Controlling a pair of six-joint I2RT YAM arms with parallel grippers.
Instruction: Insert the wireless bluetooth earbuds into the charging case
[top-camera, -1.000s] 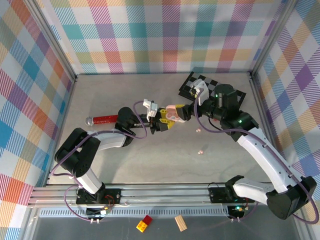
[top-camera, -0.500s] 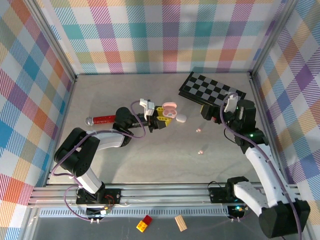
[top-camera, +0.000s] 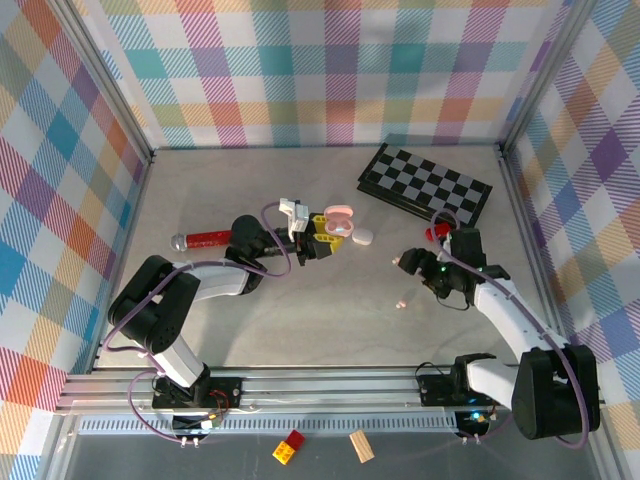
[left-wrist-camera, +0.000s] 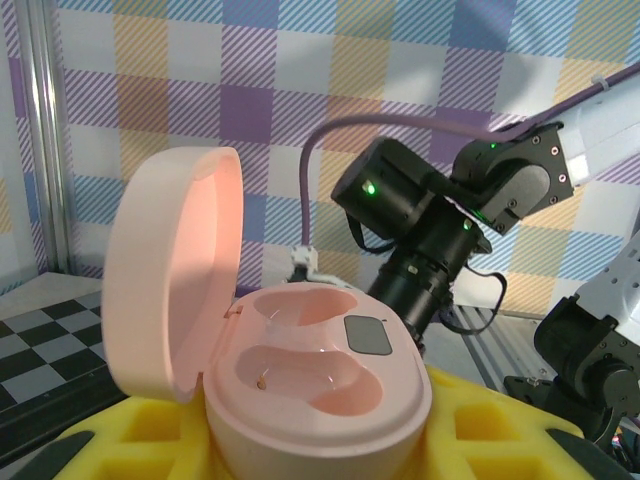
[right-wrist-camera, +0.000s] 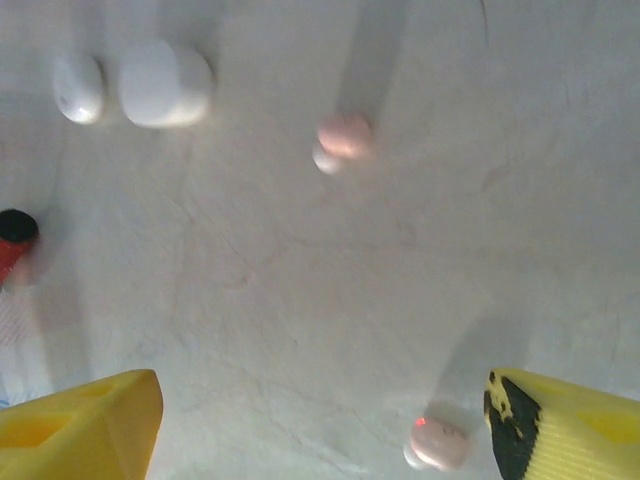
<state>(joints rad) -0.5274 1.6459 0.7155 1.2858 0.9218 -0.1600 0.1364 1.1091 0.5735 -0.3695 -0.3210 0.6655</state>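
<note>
Top external, near edge: a red-and-yellow block (top-camera: 291, 447) and a wooden block (top-camera: 361, 446) lie close together in front of the rail (top-camera: 300, 385).
Loose bud: one pale earbud (top-camera: 402, 302) lies on the grey table (top-camera: 300, 320), between the rail and the right arm's fingers.
Right arm: the right gripper (top-camera: 408, 262) hangs low over the table, right of centre. In the right wrist view its yellow fingers (right-wrist-camera: 80, 425) stand wide apart.
Under the right arm: a pink earbud (right-wrist-camera: 438, 443) lies on the table between those fingers, close to the right-hand one. A second earbud (right-wrist-camera: 343, 137) lies farther off.
Left arm: the left gripper (top-camera: 328, 236) is clamped on the charging case (top-camera: 339, 218).
Left wrist view: the pink case sits between yellow pads (left-wrist-camera: 490, 430), lid swung up on the left, two wells facing up.
Beside the case: a white case (top-camera: 363, 237) lies on the table just to its right.
Far left: a red stick (top-camera: 205, 239) with a grey knob.
Far right: a checkerboard (top-camera: 425, 183) lies near the back wall.
</note>
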